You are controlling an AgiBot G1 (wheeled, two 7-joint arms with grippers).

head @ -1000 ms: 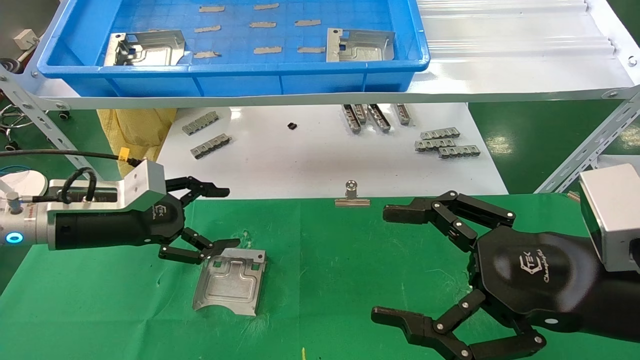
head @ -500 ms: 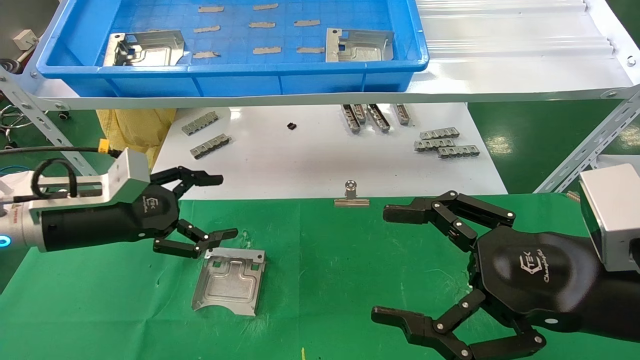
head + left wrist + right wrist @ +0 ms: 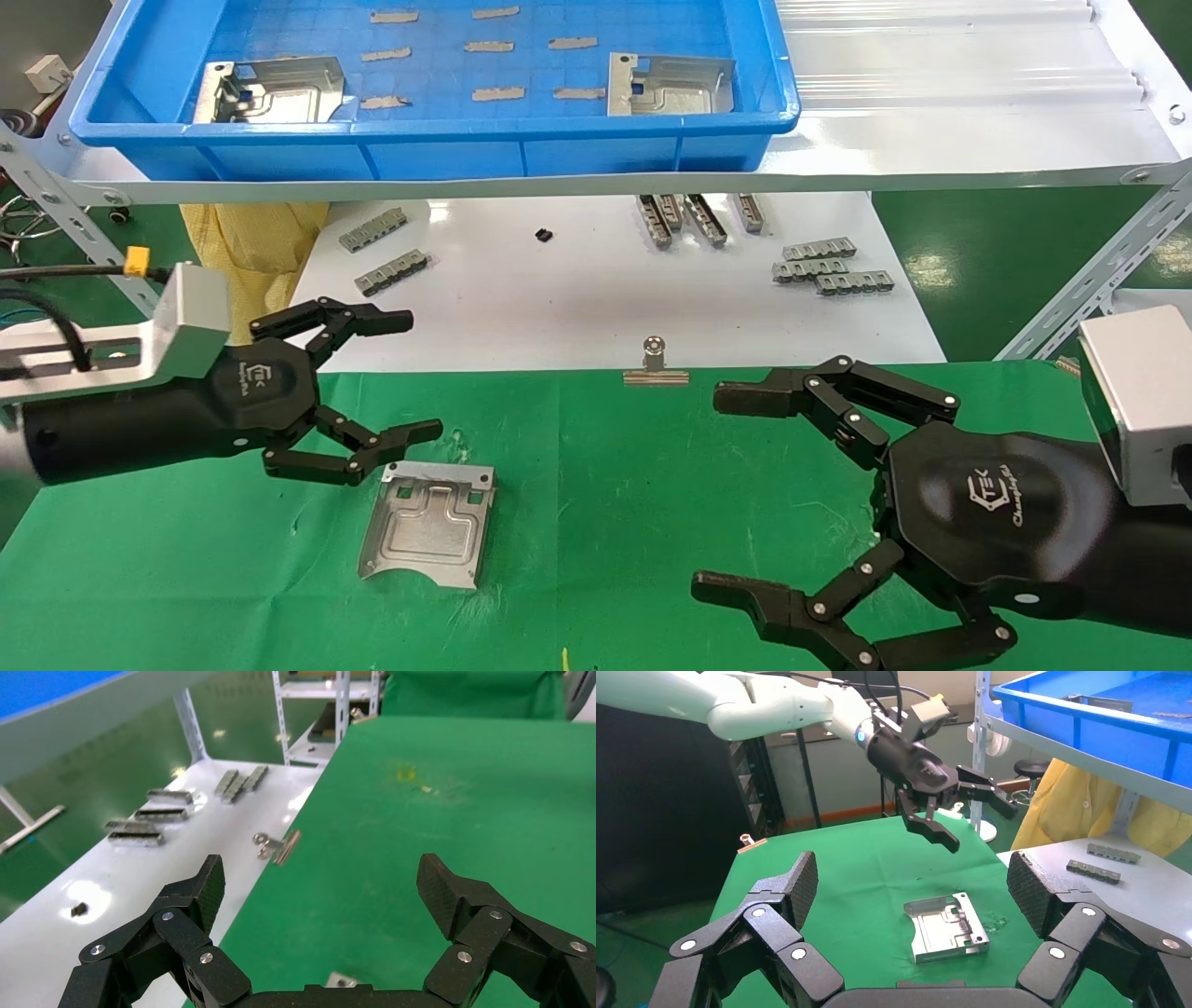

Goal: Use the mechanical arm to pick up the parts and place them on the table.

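Observation:
One silver part (image 3: 426,525) lies flat on the green table (image 3: 615,485); it also shows in the right wrist view (image 3: 945,927). Two more parts sit in the blue bin on the shelf, one at its left (image 3: 270,90) and one at its right (image 3: 666,85). My left gripper (image 3: 400,377) is open and empty, raised just up and left of the part on the cloth, clear of it; the right wrist view shows it too (image 3: 975,822). My right gripper (image 3: 731,494) is open and empty over the table's right side.
The blue bin (image 3: 438,149) stands on the white shelf (image 3: 931,149), with grey tape strips inside. Below it a glossy white board (image 3: 596,298) carries several small grey segmented bars (image 3: 832,267). A silver binder clip (image 3: 656,366) holds the cloth's far edge.
My left gripper has lifted and drawn back to the left, away from the part on the cloth. The part and the right arm have not moved.

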